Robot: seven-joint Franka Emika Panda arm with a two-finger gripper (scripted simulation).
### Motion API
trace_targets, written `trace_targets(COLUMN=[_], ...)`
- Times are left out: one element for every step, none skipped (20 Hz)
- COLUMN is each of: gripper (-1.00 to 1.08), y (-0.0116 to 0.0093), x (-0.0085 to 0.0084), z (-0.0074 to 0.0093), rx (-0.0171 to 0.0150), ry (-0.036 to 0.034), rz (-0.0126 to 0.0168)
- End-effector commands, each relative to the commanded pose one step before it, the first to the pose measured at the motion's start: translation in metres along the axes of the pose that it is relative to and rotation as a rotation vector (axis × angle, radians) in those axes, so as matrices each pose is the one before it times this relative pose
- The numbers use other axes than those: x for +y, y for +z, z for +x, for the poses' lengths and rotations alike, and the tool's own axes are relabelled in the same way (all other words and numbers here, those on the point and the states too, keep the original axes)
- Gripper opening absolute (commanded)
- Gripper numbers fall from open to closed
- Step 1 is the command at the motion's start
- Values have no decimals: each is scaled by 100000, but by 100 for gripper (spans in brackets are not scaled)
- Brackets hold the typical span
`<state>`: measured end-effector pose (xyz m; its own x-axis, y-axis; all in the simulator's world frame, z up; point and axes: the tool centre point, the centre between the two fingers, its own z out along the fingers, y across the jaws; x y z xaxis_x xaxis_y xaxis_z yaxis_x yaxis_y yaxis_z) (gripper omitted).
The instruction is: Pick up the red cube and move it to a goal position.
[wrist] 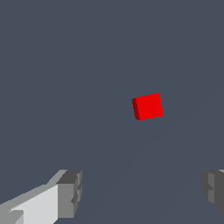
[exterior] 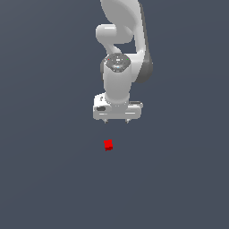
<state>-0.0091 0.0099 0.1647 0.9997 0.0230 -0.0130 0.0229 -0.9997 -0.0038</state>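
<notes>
We find the gripper (exterior: 116, 120) spread wide and holding nothing; in the wrist view its two fingers (wrist: 70, 193) stand far apart with bare floor between. The red cube (exterior: 108, 145) lies alone on the grey floor (exterior: 44, 179), apart from the fingertips and clear of both, slightly rotated against the finger line. We judge the wide opening suits a descent over the cube, after the hand is centred on it; no goal marker visible
</notes>
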Motion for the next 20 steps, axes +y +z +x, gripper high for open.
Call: trace_targets(gripper=[100, 100, 100, 100, 100, 100, 100, 100, 100, 100, 100, 100, 100, 100, 100, 100, 100, 100, 100, 100], y=[0, 29, 82, 139, 194, 248, 301, 353, 405, 454, 502, 549, 594, 638, 680, 720, 758, 789, 808, 764], x=[1, 33, 4, 52, 64, 85, 104, 119, 139, 154, 170, 188, 201, 217, 228, 244, 256, 267, 272, 257], z=[0, 9, 25, 42, 59, 76, 92, 108, 125, 141, 156, 172, 187, 203, 218, 234, 249, 262, 272, 261], rx=[0, 0, 10, 11, 17, 21, 25, 30, 34, 39, 43, 47, 51, 55, 59, 62, 66, 69, 71, 67], ry=[0, 0, -154, -182, -267, -338, -408, -482, -547, -616, -682, -742, -806, -863, -924, -977, -1029, -1072, -1100, -1043], rz=[0, 0, -5, -4, -7, -8, -10, -11, -13, -14, -15, -16, -17, -18, -19, -20, -21, -22, -23, -23])
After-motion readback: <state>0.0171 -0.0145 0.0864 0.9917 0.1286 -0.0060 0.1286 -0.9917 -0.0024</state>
